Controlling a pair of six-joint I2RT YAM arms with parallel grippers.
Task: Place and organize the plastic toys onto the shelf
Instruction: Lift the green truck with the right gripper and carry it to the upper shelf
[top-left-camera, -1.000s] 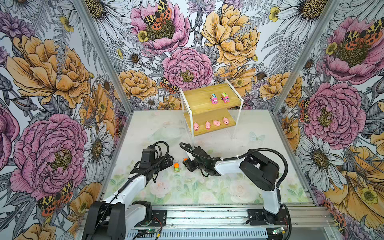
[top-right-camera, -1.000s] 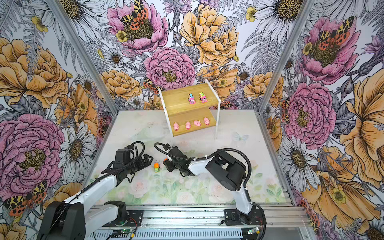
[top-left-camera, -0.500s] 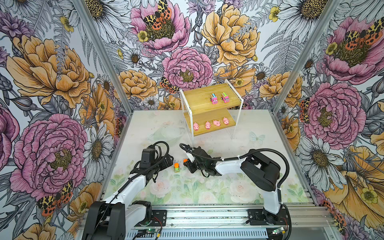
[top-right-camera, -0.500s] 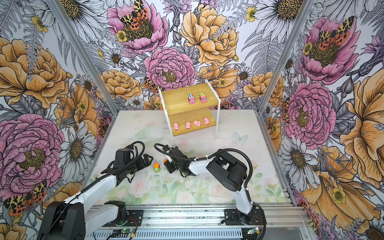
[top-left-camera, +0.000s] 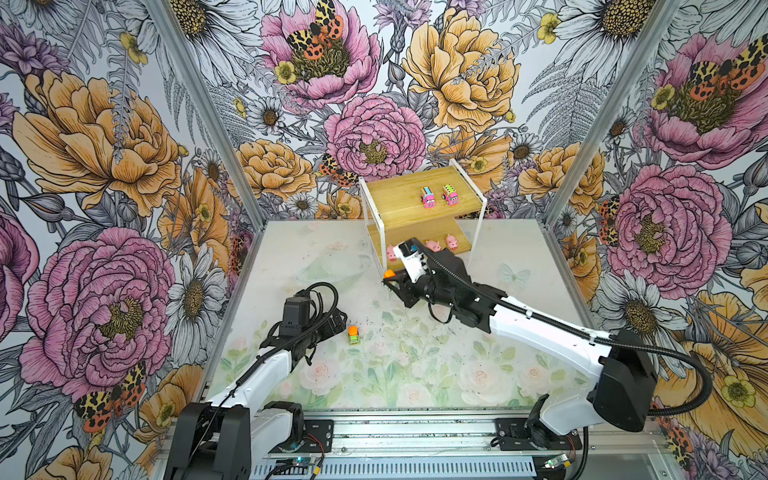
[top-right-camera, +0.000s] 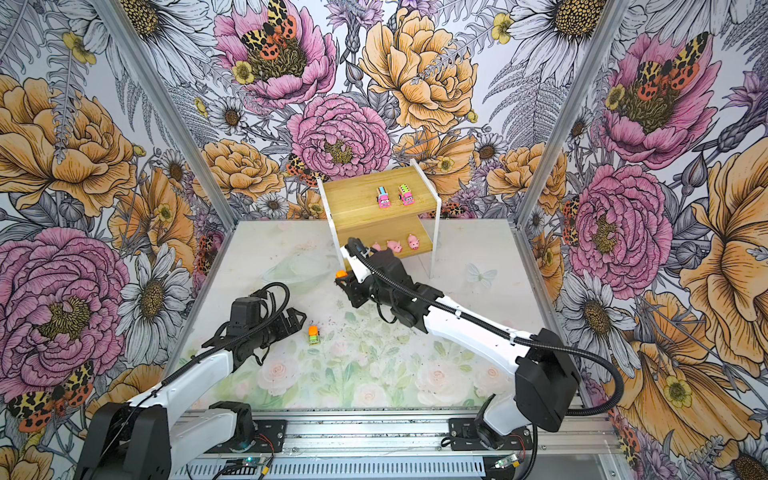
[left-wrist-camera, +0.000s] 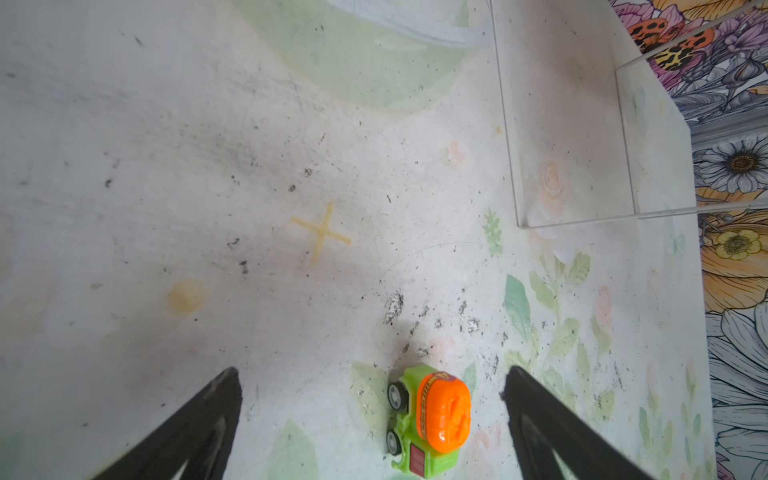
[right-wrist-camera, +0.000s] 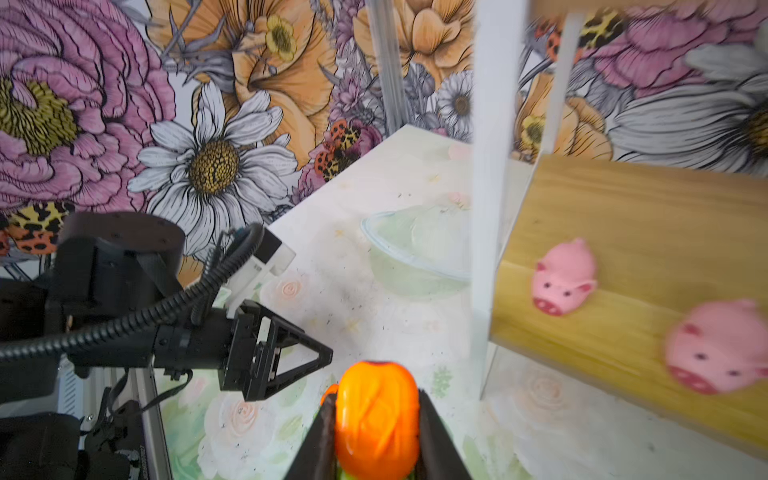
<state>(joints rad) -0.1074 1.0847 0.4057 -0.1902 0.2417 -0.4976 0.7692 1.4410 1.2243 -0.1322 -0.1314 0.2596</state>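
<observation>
Just beside a front post of the small 2-tier white-framed bamboo-board shelf (top-left-camera: 399, 189), my right gripper (right-wrist-camera: 374, 397) is clamped on an orange-topped green plastic toy truck (right-wrist-camera: 376, 424), held clear of the floral table mat (top-left-camera: 415, 365). My left gripper (left-wrist-camera: 370, 372) has its fingers (left-wrist-camera: 199, 415) wide apart; another orange-topped green truck (left-wrist-camera: 432, 419) stands on the mat between them, touching neither. 2 pink trucks (top-left-camera: 428, 197) sit on the upper board; 3 pink pigs (top-left-camera: 451, 241) show on the lower.

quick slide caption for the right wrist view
Right hand gripping an orange-topped truck beside the shelf, two pigs on its lower board.
</observation>
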